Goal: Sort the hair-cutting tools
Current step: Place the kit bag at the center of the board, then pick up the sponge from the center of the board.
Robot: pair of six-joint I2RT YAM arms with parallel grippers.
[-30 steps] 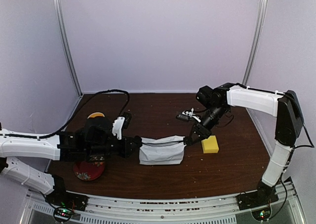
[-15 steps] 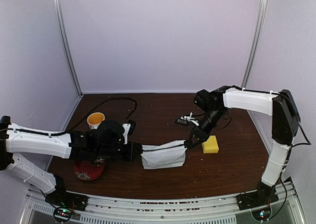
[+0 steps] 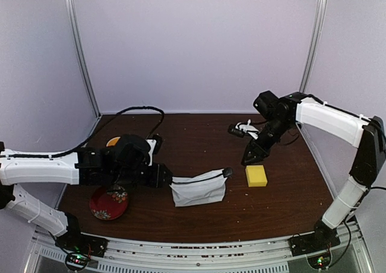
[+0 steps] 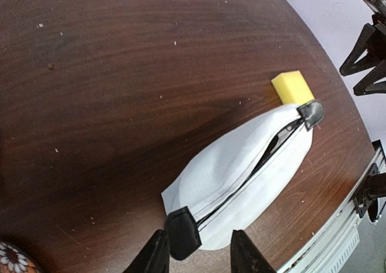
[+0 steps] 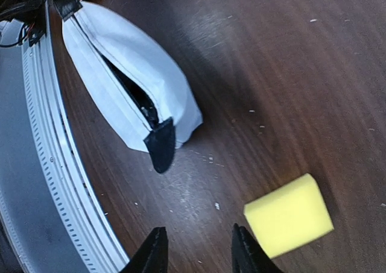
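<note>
Since no tools lie out on the table (image 3: 199,134) in any view, they are judged to be inside the pouch (image 3: 199,188). The slit shows only dark and nothing in it can be made out

Step in hand: pouch work at the tail of the sorting, by my reading. The zip (image 4: 265,158) runs along the top edge, mostly drawn together, and gapes along part of its length

Next move: calls for one end tab pinned firmly while the other claw works the slider along the zip. Which end the slider sits at, I cannot tell

Left claw (image 4: 199,256): well above the table at the pouch's left end, fingers spread. The black end tab (image 4: 183,232) sits between them and lies against one finger only, so it is not pinched, as far as the wrist view shows

Right claw (image 5: 198,249): hangs above the table, fingers spread, holding and touching nothing. The far tab (image 5: 160,146) and the sponge (image 5: 289,216) are both below it and apart from it

Sponge: flat on the table, near the pouch's right end, not touching it

Also present: red plate (image 3: 108,202), partly under the left arm
</note>
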